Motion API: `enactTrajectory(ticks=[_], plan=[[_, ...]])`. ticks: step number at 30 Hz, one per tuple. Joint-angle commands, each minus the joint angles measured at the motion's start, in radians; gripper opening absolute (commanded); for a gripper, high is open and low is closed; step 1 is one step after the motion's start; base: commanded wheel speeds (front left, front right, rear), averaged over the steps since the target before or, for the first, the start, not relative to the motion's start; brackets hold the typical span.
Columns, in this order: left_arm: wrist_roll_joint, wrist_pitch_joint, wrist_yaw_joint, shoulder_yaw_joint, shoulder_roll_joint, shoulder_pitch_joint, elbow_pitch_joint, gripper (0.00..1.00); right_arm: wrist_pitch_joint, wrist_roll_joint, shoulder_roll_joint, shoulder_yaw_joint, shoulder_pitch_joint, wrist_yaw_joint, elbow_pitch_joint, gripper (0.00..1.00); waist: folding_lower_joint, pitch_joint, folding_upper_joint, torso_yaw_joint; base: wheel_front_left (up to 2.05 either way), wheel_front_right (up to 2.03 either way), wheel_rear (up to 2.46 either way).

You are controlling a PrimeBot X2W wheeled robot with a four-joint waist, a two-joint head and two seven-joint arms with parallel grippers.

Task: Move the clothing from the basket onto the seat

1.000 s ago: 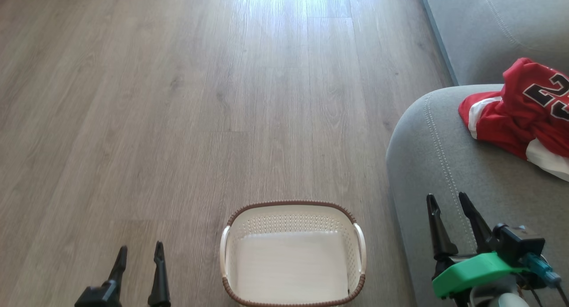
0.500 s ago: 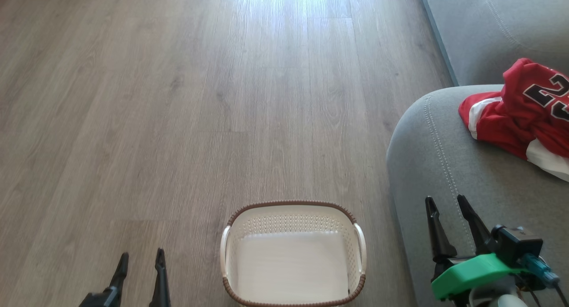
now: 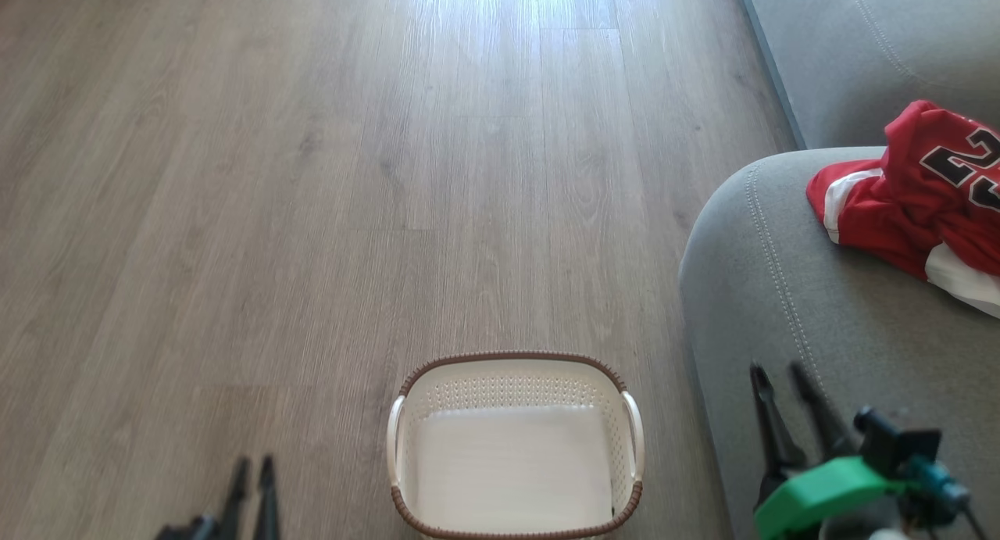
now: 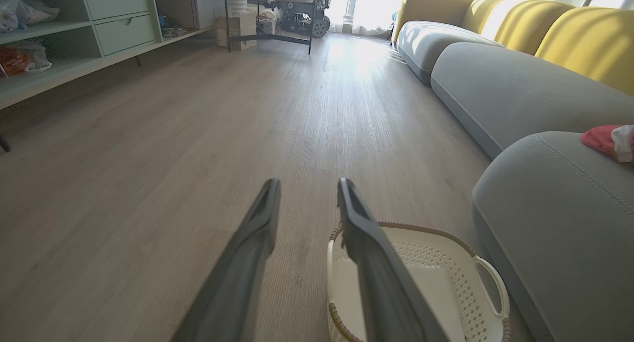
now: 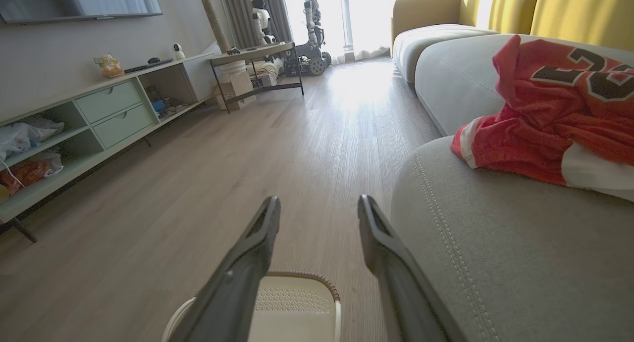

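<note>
The cream basket [image 3: 512, 358] stands on the wood floor with nothing red in it; it also shows as the basket [image 4: 468, 282] and the basket [image 5: 297, 298] in the wrist views. The red clothing [image 3: 910, 204] with a black 23 lies crumpled on the grey seat [image 3: 781, 290] at the right. My left gripper [image 3: 252, 463] hangs low to the left of the basket, open and holding nothing. Over the seat's rounded edge my right gripper [image 3: 776, 368] is open, blurred and holding nothing. The wrist views show the left gripper [image 4: 308, 182], the right gripper [image 5: 318, 199], the clothing [image 5: 545, 119] and the seat [image 4: 545, 193].
A pale green low cabinet [image 5: 99, 119] with drawers runs along the left wall. A black-legged table [image 4: 267, 15] with boxes under it stands at the room's end. More grey cushions with yellow backs [image 4: 569, 40] extend beyond the seat. Wood floor [image 3: 312, 212] spreads ahead of the basket.
Both grippers have sunk toward the head view's bottom edge, and their fingers stand a little closer together. The basket and the clothing have stayed put.
</note>
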Motion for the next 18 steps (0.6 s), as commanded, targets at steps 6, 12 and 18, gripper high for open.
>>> enactTrajectory(ticks=[6, 12, 18], plan=[[-0.026, 0.008, -0.009, 0.006, -0.024, 0.012, 0.035, 0.00, 0.009, 0.033, 0.000, 0.001, 0.014, 0.000, 0.046, 0.00, 0.0000, 0.002, -0.0001, -0.002, 0.00, 0.00, 0.00], [-0.086, 0.027, -0.032, 0.038, -0.037, 0.001, 0.034, 0.00, 0.027, 0.110, 0.000, -0.005, 0.002, 0.000, 0.045, 0.00, 0.0000, 0.006, -0.0001, -0.007, 0.00, 0.00, 0.00], [-0.128, 0.040, -0.049, 0.060, -0.047, -0.007, 0.035, 0.00, 0.040, 0.164, 0.000, -0.010, -0.006, 0.000, 0.044, 0.00, 0.0000, 0.008, -0.0001, -0.010, 0.00, 0.00, 0.00]])
